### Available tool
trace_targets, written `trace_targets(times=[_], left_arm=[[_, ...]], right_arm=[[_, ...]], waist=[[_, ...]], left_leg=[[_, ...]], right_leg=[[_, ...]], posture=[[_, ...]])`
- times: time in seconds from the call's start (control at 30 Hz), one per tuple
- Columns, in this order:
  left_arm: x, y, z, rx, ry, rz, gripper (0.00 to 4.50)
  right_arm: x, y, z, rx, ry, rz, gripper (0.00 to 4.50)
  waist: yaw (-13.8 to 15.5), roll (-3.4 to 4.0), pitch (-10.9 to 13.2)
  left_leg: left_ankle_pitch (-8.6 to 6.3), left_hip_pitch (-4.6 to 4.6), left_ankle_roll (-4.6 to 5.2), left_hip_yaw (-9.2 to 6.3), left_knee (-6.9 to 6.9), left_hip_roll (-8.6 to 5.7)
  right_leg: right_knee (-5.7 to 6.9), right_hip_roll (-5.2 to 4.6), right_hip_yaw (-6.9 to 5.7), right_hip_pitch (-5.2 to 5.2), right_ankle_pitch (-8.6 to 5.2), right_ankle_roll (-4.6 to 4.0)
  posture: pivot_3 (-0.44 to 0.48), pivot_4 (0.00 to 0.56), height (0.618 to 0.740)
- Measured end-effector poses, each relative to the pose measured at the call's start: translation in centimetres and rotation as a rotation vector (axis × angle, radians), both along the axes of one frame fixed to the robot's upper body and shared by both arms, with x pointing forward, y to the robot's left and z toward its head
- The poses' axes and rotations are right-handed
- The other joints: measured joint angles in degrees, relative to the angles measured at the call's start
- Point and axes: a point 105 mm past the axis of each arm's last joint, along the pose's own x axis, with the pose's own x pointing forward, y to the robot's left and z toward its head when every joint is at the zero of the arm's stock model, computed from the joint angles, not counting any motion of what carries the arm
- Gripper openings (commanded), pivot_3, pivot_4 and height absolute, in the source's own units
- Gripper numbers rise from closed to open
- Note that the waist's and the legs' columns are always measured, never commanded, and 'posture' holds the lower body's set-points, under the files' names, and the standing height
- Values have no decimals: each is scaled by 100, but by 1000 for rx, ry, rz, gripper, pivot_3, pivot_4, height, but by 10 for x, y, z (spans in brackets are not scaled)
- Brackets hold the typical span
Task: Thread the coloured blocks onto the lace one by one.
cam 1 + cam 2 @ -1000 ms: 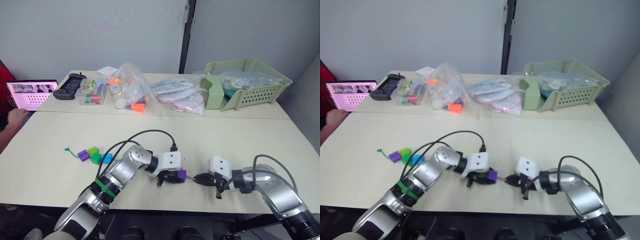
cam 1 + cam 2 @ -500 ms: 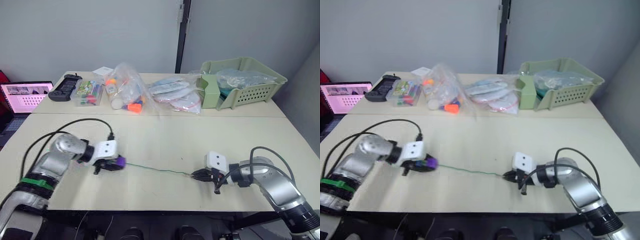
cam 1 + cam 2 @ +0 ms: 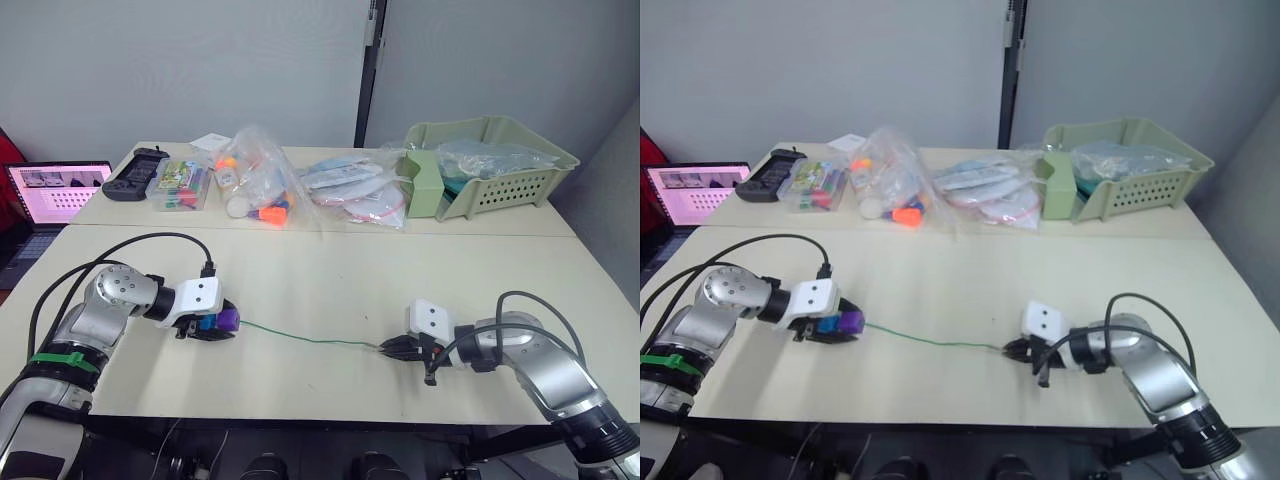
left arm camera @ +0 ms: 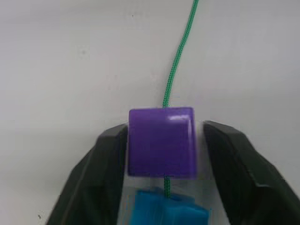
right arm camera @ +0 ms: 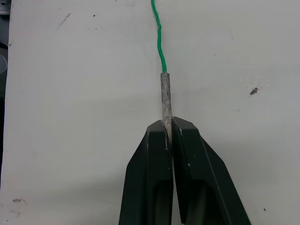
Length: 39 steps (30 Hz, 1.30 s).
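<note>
Lace (image 3: 310, 339): thin, limp cord, stiff pale tip (image 5: 166, 101) clenched in right claw (image 5: 169, 132); best hold there. Left claw (image 4: 163, 140) is open around light, hard purple block (image 4: 162, 142), frame lower left.

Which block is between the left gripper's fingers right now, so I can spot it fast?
On the near cream table, follow the thin green lace from the right gripper across to the left gripper. Between its black fingers sits a purple block, threaded on the lace. Its neighbour, close behind on the same lace, is a blue block.
</note>
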Motion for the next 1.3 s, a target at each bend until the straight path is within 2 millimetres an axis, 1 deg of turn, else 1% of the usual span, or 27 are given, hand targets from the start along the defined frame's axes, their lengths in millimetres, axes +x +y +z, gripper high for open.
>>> trace_targets(times=[0.03,0.2,0.27,0.33,0.4,0.43,0.5,0.6,0.7,0.87,1.07,1.13,1.3], left_arm=[[0,0,1,15,6,0,4226],[-4,3,10,112,78,-16,4226],[-5,1,23,159,91,-34,4226],[-2,-3,45,202,89,-29,4226],[-1,-6,62,232,80,-15,4226],[-1,-7,67,258,84,-9,4226],[-1,-8,71,316,97,0,4226],[1,-9,68,415,126,17,4226],[1,-12,62,451,167,37,4226],[5,-24,49,479,179,19,4226],[7,-28,33,501,201,28,4226],[8,-33,30,502,201,19,4226],[7,-36,21,508,214,16,4226]], right_arm=[[-1,2,1,2,0,2,0],[-2,7,2,11,5,0,0],[-2,11,3,23,2,-1,0],[-2,16,2,33,3,2,0],[-3,20,1,37,7,6,0],[-3,20,0,36,9,2,0],[-2,21,0,38,9,-4,0],[-1,24,-1,44,5,-10,0],[-1,25,-2,38,4,-11,0],[-2,26,0,37,-6,-9,0],[-3,26,1,33,-4,-12,0],[-3,27,1,34,-3,-11,0],[-7,25,-2,30,14,-24,0]], waist=[[-2,0,0],[4,-4,2],[9,-15,9],[36,-17,10],[35,-17,10],[33,-17,10],[24,-17,10],[22,-17,10],[19,-18,11],[26,-18,11],[25,-19,11],[25,-19,11],[25,-19,11]], left_leg=[[0,-2,0,0,0,0],[0,-11,0,-2,0,-1],[0,-16,0,-3,3,0],[0,-20,0,-3,7,-4],[0,-20,0,-2,7,-6],[0,-21,0,-3,7,-5],[0,-21,0,-5,6,-5],[0,-20,0,-6,7,-4],[0,-22,0,-6,7,-3],[0,-24,0,-6,7,-4],[1,-23,0,-7,7,-4],[0,-24,0,-7,7,-4],[0,-23,0,-7,7,-5]], right_leg=[[0,0,0,-1,0,0],[0,1,-1,-8,0,0],[-1,4,-2,-10,0,0],[-3,2,-1,-9,-2,3],[-4,1,1,-9,-4,7],[-2,1,1,-9,-5,8],[-2,2,0,-9,-5,9],[0,4,0,-10,-6,8],[0,4,0,-11,-6,8],[0,3,0,-12,-6,8],[1,3,0,-12,-6,7],[1,3,0,-12,-6,7],[2,2,0,-12,-5,6]], posture=[[0,150,740],[0,150,740],[0,150,740],[0,150,740],[0,150,740],[0,150,740],[0,150,740],[0,150,740],[0,150,740],[0,150,740],[0,150,740],[0,150,740],[0,150,740]])
